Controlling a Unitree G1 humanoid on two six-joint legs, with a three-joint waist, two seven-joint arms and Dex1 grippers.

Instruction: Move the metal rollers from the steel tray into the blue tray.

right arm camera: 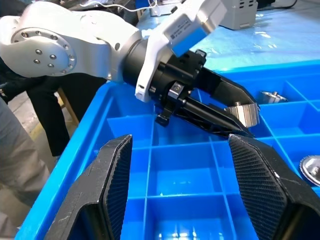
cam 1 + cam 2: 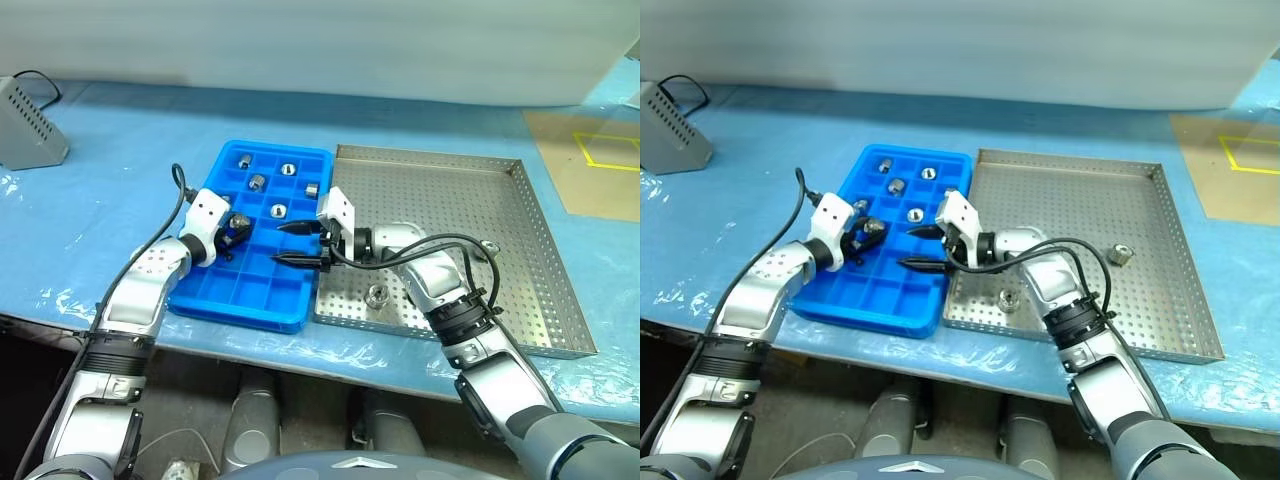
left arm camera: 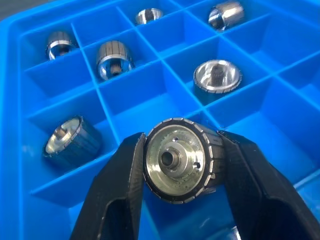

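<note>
Head views: the blue tray (image 2: 262, 300) lies on the blue-covered surface (image 2: 90, 210), its long side against the steel tray (image 2: 520, 290). The left pincer (image 2: 236, 226) hangs over the blue tray's middle cells, clamped on a roller (image 2: 239, 222). Six rollers already sit in cells toward the far end, among them one (image 2: 244, 158) in the far corner. Two rollers remain in the steel tray: one (image 2: 377, 295) near its front edge beside the right arm, another (image 2: 1121, 254) farther right. The right pincer (image 2: 297, 244) reaches sideways over the blue tray, jaws partly apart and empty.

Left wrist view: the held roller (image 3: 181, 161) is gripped across its ribbed rim between both fingers (image 3: 117, 195), end face toward the camera, above an empty cell.

Right wrist view: the right fingers (image 1: 107, 187) stand apart over empty cells, and the left pincer (image 1: 235, 120) with its roller is close ahead.

Risks: the two pincers are near each other over the same tray, so a move by either could knock them together and jar the roller loose. Let go tilted or above a divider, the roller could land on the wall and roll into an occupied cell.
</note>
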